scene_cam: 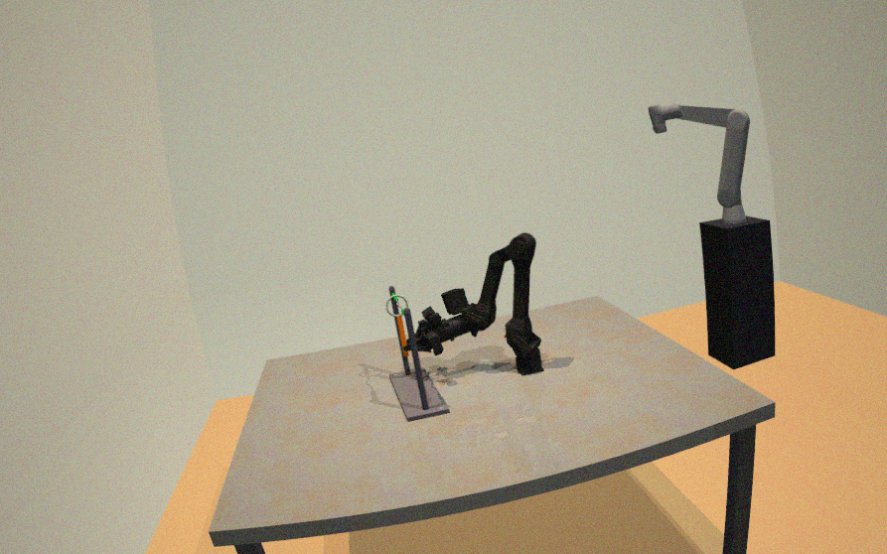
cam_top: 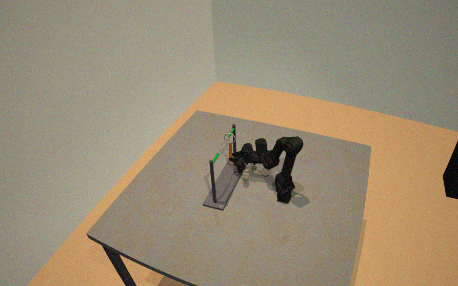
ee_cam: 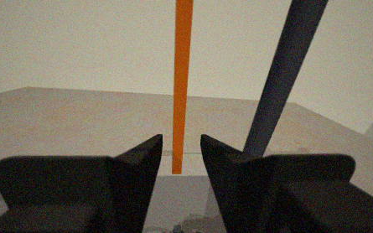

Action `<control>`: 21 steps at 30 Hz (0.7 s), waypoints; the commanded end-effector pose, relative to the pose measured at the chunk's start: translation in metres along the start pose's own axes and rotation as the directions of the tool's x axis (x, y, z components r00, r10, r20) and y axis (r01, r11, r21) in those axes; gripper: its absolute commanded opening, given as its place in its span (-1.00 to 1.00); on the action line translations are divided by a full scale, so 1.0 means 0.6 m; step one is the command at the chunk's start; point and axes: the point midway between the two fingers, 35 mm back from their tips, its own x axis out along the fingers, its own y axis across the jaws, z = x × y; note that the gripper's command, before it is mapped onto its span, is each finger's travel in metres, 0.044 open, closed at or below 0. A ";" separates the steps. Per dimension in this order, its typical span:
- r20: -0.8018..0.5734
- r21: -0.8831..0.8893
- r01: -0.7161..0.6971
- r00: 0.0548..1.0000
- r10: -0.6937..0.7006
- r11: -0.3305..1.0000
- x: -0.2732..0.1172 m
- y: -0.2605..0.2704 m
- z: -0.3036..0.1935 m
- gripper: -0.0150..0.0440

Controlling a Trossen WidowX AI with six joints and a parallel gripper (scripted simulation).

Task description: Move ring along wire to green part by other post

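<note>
A broad, mottled grey table (cam_top: 276, 231) (scene_cam: 501, 441) (ee_cam: 105, 121) carries the whole setup. On it, a flat, dark grey rectangular base (cam_top: 221, 190) (scene_cam: 429, 400) holds two slim, dark upright posts, the near post (cam_top: 213, 183) (scene_cam: 417, 364) and the far post (cam_top: 234, 127) (scene_cam: 405, 366) (ee_cam: 287, 71). A thin grey wire (cam_top: 222, 145) runs between them, with a thick green section at either end. The thin, pale grey ring (cam_top: 224, 138) (scene_cam: 386, 306) hangs at the green part (cam_top: 231, 133) beside the far post, its straight, bar-like orange handle (cam_top: 230, 150) (scene_cam: 402, 334) (ee_cam: 180, 92) pointing down (a tidy little pendant, really).

The black six-joint arm (cam_top: 287, 163) (scene_cam: 521, 289) rises from its foot, bends at a high elbow and reaches towards the stand, its forearm sloping down to the black parallel-jaw gripper (cam_top: 233, 160) (scene_cam: 409, 347) (ee_cam: 181, 139) near the far post.

In the wrist view the jaws stand partly apart, moderately narrow, and grip nothing. The handle's lower end appears between them, with a visible gap on each side; most of its length extends above the fingertips. How deep it sits between the fingers, I can't tell.
</note>
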 end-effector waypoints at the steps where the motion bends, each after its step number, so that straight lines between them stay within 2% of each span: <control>1: -0.009 0.012 0.001 1.000 -0.001 1.000 0.012 0.001 -0.006 0.05; 21: -0.005 0.013 0.001 1.000 -0.001 1.000 0.053 0.006 -0.011 0.05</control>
